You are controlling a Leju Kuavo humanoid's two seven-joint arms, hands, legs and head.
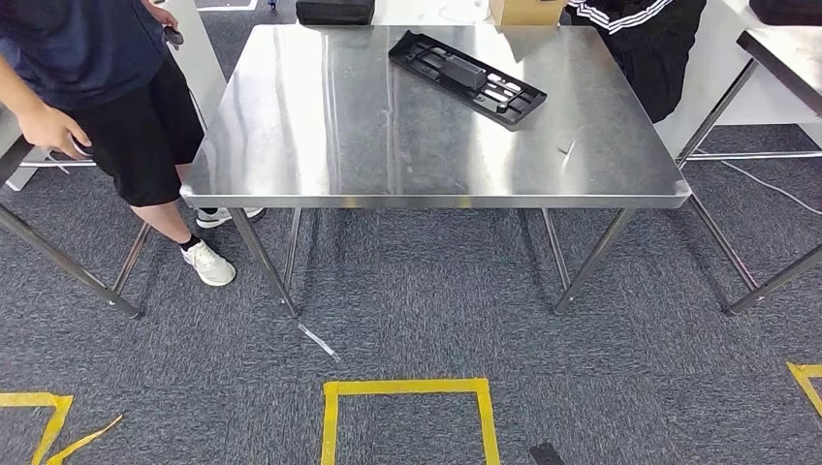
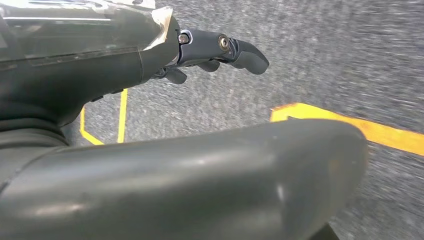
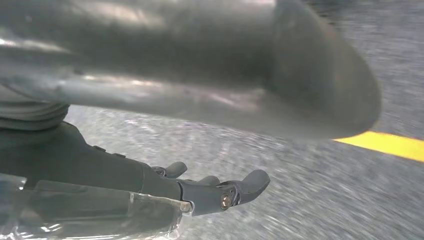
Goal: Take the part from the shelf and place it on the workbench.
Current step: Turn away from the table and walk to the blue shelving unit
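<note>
A long black plastic part [image 1: 467, 76] lies at an angle on the far right area of the steel workbench [image 1: 320, 145]. My left hand [image 2: 210, 52] hangs over the grey carpet with its fingers apart and nothing in it. My right hand [image 3: 215, 190] also hangs above the carpet, its fingers loosely extended and holding nothing. Both hands are far from the bench.
A person in dark shorts [image 1: 97, 107] stands at the bench's left side, another in black [image 1: 649, 39] at the far right corner. A cardboard box [image 1: 526, 12] and a black case [image 1: 334, 11] sit beyond the bench. Yellow tape [image 1: 407, 389] marks the carpet. Another table [image 1: 790, 58] stands right.
</note>
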